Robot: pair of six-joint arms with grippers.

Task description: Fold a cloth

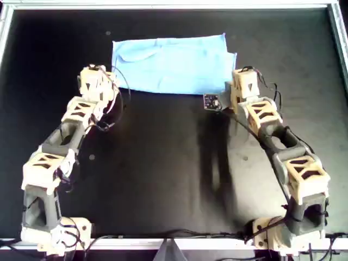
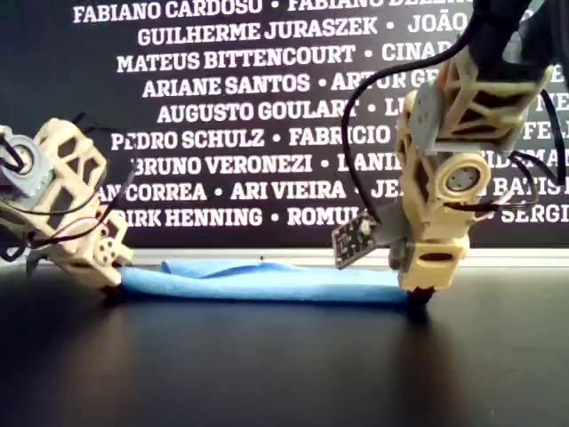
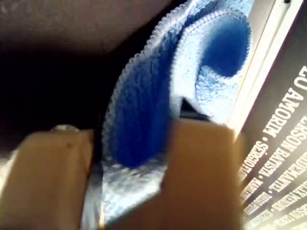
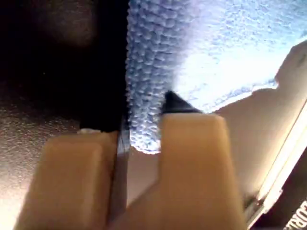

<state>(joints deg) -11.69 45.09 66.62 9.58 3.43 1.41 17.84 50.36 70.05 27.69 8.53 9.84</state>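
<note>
The light-blue cloth (image 1: pixel 171 62) lies on the black table as a wide, flat, doubled rectangle toward the far edge. My left gripper (image 1: pixel 109 81) is down at its near corner on the overhead view's left. In the left wrist view the fingers (image 3: pixel 201 158) hold a bulging double layer of cloth (image 3: pixel 139 110). My right gripper (image 1: pixel 235 87) is at the near corner on the overhead view's right. In the right wrist view it (image 4: pixel 141 134) pinches the cloth's edge (image 4: pixel 201 57). In the exterior view both grippers (image 2: pixel 111 286) (image 2: pixel 420 294) sit at table level at the ends of the cloth (image 2: pixel 267 280).
A metal rail (image 1: pixel 163 6) frames the black table (image 1: pixel 163 163). A dark banner with white names (image 2: pixel 231 116) stands behind the far edge. A small circuit board (image 1: pixel 211 101) hangs beside the right wrist. Loose cables run along both arms.
</note>
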